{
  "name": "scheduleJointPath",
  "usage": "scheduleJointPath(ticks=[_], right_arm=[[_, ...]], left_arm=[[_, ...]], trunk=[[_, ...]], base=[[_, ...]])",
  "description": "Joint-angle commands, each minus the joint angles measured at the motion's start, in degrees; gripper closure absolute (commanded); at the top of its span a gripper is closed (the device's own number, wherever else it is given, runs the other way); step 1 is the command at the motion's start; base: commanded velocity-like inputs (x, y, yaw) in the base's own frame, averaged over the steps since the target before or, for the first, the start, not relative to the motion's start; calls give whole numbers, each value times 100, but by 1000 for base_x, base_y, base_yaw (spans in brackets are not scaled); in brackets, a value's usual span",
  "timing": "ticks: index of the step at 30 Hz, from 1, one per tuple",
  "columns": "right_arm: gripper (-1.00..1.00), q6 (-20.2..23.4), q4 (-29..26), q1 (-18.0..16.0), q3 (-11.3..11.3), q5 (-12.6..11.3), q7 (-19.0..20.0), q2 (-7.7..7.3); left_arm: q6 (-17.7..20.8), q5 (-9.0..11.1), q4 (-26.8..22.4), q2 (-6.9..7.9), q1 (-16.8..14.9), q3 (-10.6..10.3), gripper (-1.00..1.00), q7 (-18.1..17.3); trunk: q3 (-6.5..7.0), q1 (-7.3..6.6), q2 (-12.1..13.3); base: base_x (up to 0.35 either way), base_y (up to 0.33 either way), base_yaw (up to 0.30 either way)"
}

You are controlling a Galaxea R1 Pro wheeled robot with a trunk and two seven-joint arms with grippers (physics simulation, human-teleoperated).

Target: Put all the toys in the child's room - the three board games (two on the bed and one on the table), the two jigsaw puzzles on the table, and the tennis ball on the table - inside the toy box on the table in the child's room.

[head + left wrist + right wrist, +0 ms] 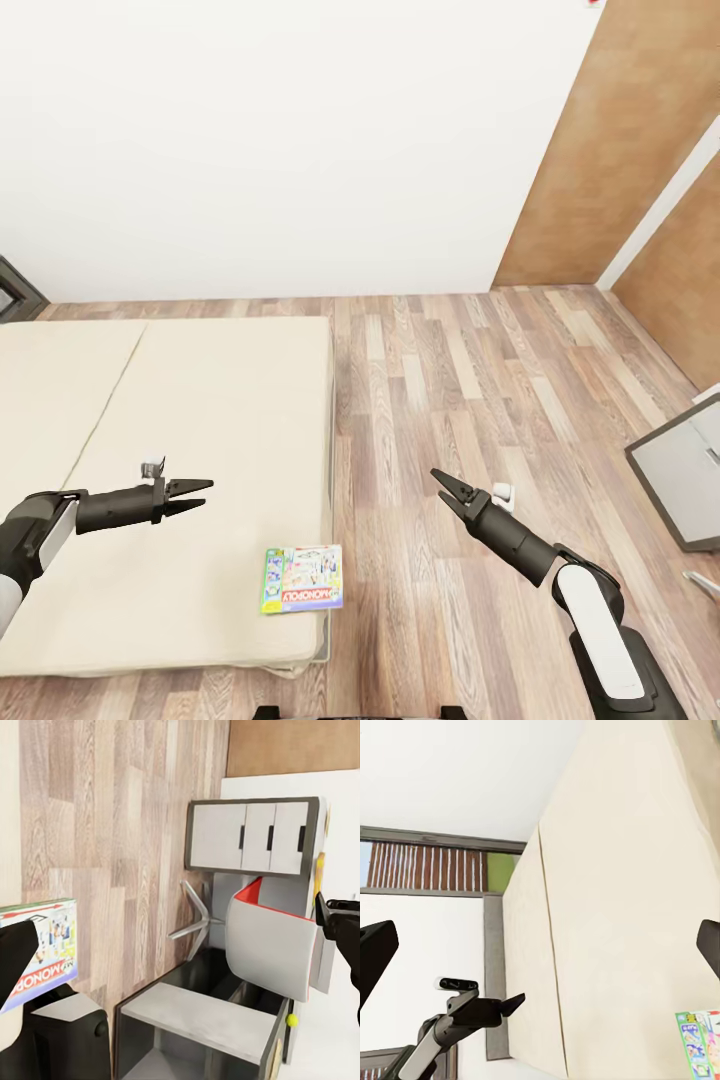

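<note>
One board game, a flat box with a colourful cartoon cover, lies on the beige bed near its front right corner. It also shows in the wrist views as the board game and the board game. My left gripper hovers open above the sheet, up and to the left of the box. Over the wood floor to the right of the bed, my right gripper is open and empty. A small yellow-green tennis ball rests on a grey furniture edge. The toy box and jigsaw puzzles are out of view.
A grey unit with a white panel stands at the right edge of the floor. The left wrist view holds a three-door cabinet, a white and red chair and a grey desk unit. A brown door is at back right.
</note>
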Motion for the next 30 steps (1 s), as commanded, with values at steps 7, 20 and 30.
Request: scheduleJointPath(ticks=[7, 20, 30], right_arm=[[-100, 37, -1, -4, -8, -14, 9, -4], [-100, 37, -1, -4, -11, -12, 9, -6], [-100, 33, -1, -4, -8, -1, 9, 4]], left_arm=[[58, 12, 0, 1, -3, 0, -100, -11], [60, 12, 0, 1, -3, 0, -100, -7], [60, 10, 0, 1, -3, 0, -100, -5]], trunk=[[58, 3, -9], [181, 3, -9], [275, 3, -9]], base=[[0, 0, 0], [0, 0, 0], [0, 0, 0]])
